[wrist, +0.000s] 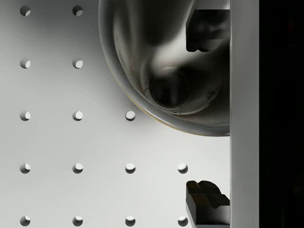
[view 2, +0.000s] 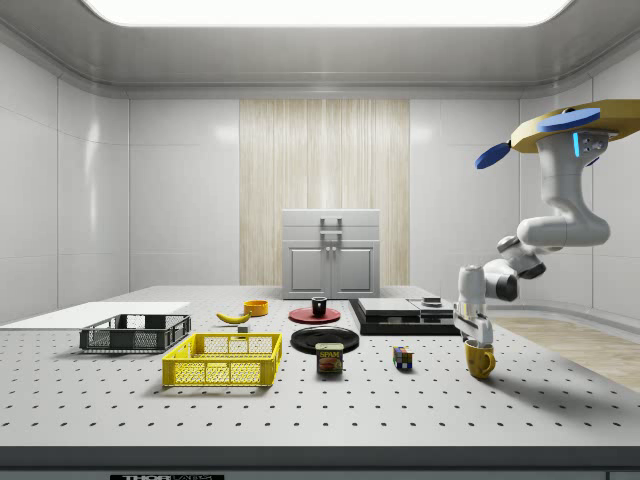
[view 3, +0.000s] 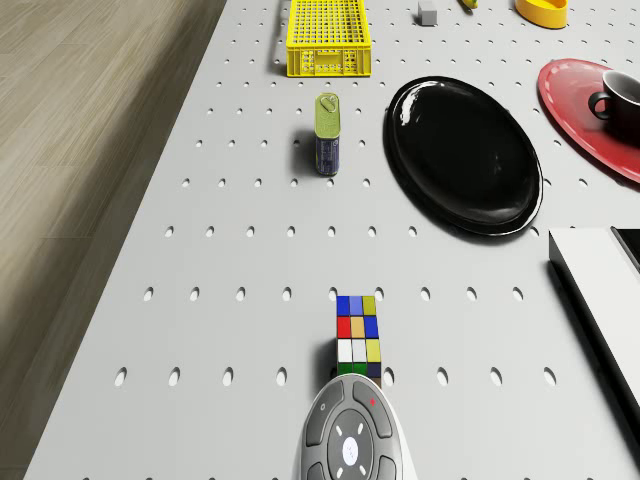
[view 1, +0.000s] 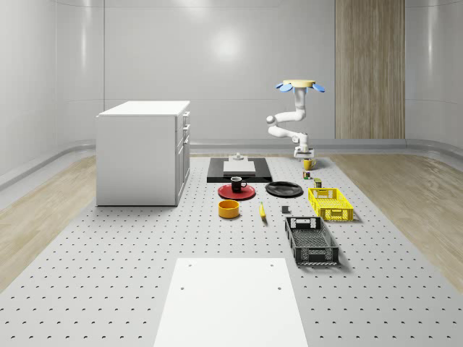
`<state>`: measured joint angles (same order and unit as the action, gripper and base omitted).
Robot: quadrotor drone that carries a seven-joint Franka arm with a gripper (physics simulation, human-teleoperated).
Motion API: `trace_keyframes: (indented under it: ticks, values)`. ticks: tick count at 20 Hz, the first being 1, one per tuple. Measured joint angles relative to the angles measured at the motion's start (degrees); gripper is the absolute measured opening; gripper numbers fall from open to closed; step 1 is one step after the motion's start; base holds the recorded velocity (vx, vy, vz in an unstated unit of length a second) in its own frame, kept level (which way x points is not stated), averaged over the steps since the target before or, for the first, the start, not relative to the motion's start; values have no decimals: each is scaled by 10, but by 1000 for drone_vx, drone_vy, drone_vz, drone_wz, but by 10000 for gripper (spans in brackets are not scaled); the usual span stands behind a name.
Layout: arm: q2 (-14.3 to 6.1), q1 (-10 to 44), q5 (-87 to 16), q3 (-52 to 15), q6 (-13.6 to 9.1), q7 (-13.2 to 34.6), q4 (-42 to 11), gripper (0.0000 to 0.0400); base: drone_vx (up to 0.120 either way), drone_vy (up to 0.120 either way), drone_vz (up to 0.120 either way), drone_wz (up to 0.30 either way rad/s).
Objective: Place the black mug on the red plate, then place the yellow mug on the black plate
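A white sheet [view 1: 231, 303] is lying on the perforated table [view 1: 108, 275] at the front, well nearer than the black plate [view 1: 283, 189]. Next back, a black crate [view 1: 311, 240] is sitting nearer than the black plate and to the whole-scene view's right of it. A yellow crate [view 1: 330, 204] is sitting just to the right of the plate. An orange bowl [view 1: 229, 209] and a banana [view 1: 262, 211] are lying a little nearer than the plate, to its left.

The black mug [view 1: 237, 184] is standing upright on the red plate [view 1: 224, 192], and that plate is lying just beside the black plate on its left. A white cabinet [view 1: 141, 152] is standing well to the left of the black plate. A dark slab [view 1: 239, 170] is lying just behind the red plate.

Just beyond the black plate's right side, a can [view 3: 328, 135] is standing upright. A coloured cube [view 3: 358, 335] is sitting a little farther back.

Farther from the black plate than the cube, the yellow mug [view 2: 480, 360] is standing upright. The gripper [view 2: 477, 338] is pointing straight down right over its mouth. In the wrist view its fingers [wrist: 206, 28] are standing spread apart, one over the mug's opening and the other outside the rim, clear of the wall.

The drone [view 1: 298, 84] is hovering high in the air beyond the black plate, with the arm reaching down to the yellow mug.
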<state>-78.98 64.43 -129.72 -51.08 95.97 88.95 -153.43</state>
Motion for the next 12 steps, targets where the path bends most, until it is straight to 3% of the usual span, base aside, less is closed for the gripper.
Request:
trace_keyframes:
  ticks: [2,5,12]
  values:
    - [1,-1,-1,1,0,-1,1,236,0,0,0,0]
    - [3,-2,-3,2,-1,-2,1,170,0,0,0,0]
    - [6,-5,-4,2,-5,-4,0,120,0,0,0,0]
